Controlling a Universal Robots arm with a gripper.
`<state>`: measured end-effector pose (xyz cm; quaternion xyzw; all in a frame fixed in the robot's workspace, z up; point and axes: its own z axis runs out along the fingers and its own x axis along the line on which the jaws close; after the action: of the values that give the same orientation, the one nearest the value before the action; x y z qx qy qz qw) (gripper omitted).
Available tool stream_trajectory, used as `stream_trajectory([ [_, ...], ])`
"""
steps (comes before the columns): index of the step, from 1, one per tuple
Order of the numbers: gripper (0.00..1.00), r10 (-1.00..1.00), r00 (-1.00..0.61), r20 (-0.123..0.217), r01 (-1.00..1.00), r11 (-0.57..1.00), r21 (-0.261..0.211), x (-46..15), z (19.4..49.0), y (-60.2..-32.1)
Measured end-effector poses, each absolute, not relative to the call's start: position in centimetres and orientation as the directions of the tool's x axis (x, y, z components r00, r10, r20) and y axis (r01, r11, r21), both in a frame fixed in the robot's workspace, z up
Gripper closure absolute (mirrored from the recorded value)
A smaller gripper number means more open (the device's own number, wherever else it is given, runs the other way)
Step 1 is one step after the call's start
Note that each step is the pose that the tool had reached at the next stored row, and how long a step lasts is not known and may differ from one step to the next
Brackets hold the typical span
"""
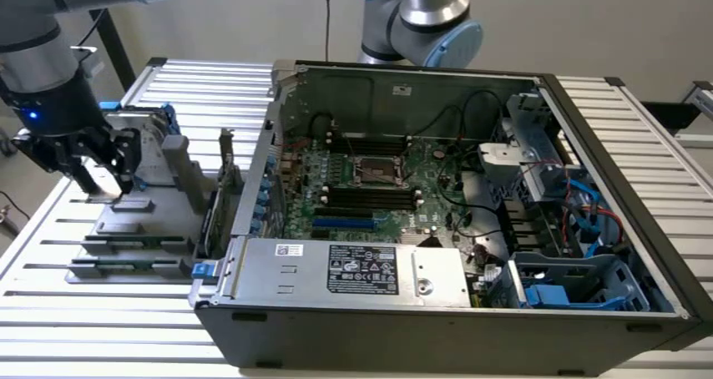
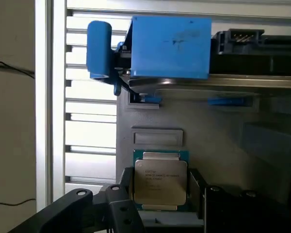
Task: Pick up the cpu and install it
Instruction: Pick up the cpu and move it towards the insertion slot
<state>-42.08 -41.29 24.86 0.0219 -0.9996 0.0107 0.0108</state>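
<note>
**Now with the one cpu between my fingers**

Furthest toward the exterior view's left, my gripper (image 1: 108, 185) hangs low over one grey holder tray (image 1: 112, 229), which sits on the slatted metal counter (image 1: 100, 320). My two fingers (image 2: 120, 208) stand apart, one on each side of the single cpu (image 2: 160, 181). Its silver lid and printed lettering face up, with a thin green edge showing around it. I cannot tell whether either finger touches the chip's edge.

Just beyond the cpu, one hard drive (image 1: 150, 137) stands upright in the same tray, with a blue bracket (image 2: 169, 46) on its end.

Further toward the exterior view's right, one computer case (image 1: 446, 346) lies open on the counter. Inside it are one motherboard (image 1: 429, 158) with one socket frame (image 1: 373, 170) near its middle. One labelled silver power supply (image 1: 356, 266) runs along the near wall. One blue drive cage (image 1: 563, 294) sits in the corner at the far right.
</note>
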Motion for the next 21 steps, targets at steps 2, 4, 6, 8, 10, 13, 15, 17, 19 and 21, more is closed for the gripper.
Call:
stream_trajectory([
  [2, 0.45, -0.045, -0.999, 0.022, -0.045, 0.999, -0.021, -41.9, 25.8, -41.3],
  [4, 0.45, -0.047, -0.999, 0.022, -0.047, 0.999, -0.021, -41.7, 26.7, -41.3],
  [6, 0.45, -0.049, -0.999, 0.022, -0.049, 0.999, -0.021, -41.4, 27.6, -41.3],
  [8, 0.45, -0.052, -0.998, 0.022, -0.052, 0.998, -0.021, -41.1, 28.5, -41.3],
  [10, 0.45, -0.054, -0.998, 0.022, -0.055, 0.998, -0.021, -40.8, 29.4, -41.3],
  [13, 0.45, -0.059, -0.998, 0.022, -0.059, 0.998, -0.021, -40.2, 30.8, -41.3],
  [15, 0.45, -0.062, -0.998, 0.022, -0.062, 0.998, -0.021, -39.8, 31.7, -41.3],
  [17, 0.45, -0.064, -0.998, 0.023, -0.065, 0.998, -0.020, -39.4, 32.6, -41.3],
  [19, 0.45, -0.067, -0.998, 0.023, -0.067, 0.998, -0.020, -38.9, 33.5, -41.3],
  [21, 0.45, -0.068, -0.997, 0.024, -0.069, 0.997, -0.020, -38.2, 34.4, -41.3],
])
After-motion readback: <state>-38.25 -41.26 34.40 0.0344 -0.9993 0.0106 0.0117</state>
